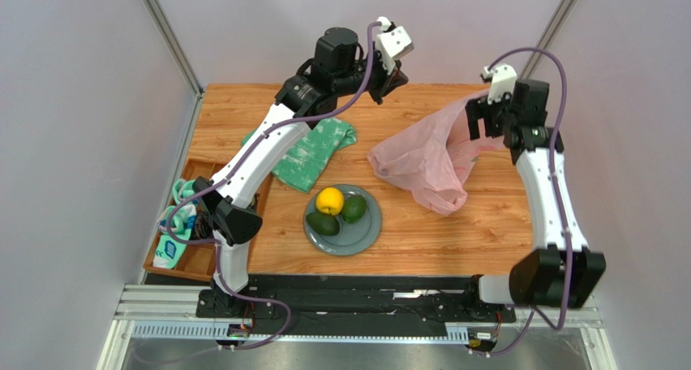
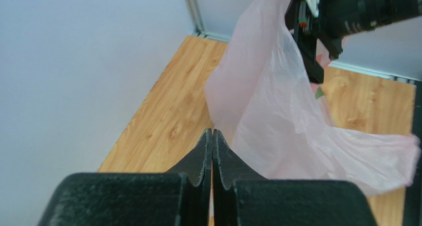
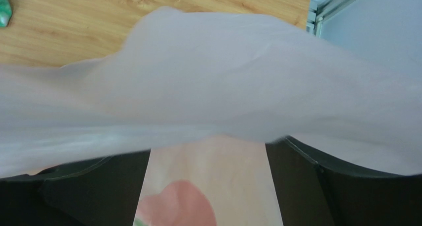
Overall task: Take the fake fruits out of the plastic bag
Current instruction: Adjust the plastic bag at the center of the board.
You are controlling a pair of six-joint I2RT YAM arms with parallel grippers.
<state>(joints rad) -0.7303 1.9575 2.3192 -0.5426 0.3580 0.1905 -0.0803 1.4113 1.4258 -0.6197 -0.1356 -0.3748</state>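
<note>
The plastic bag (image 1: 422,163) hung draped over the right gripper (image 1: 485,118), whose jaws stood apart under the film; its long axis sloped from them down to the counter (image 1: 235,110); the left gripper (image 2: 212,133), jaws pressed together and empty, pointed at the bag just ahead; three fake fruits (image 1: 336,211) lay on a plate (image 1: 373,224), well apart from both jaws.

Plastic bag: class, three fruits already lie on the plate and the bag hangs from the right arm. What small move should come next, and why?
Probably open the left tool and lower it toward the plastic bag. That tool is shut, empty and raised, while the bag drapes over the right tool, its contents hidden, so it may need checking.
</note>
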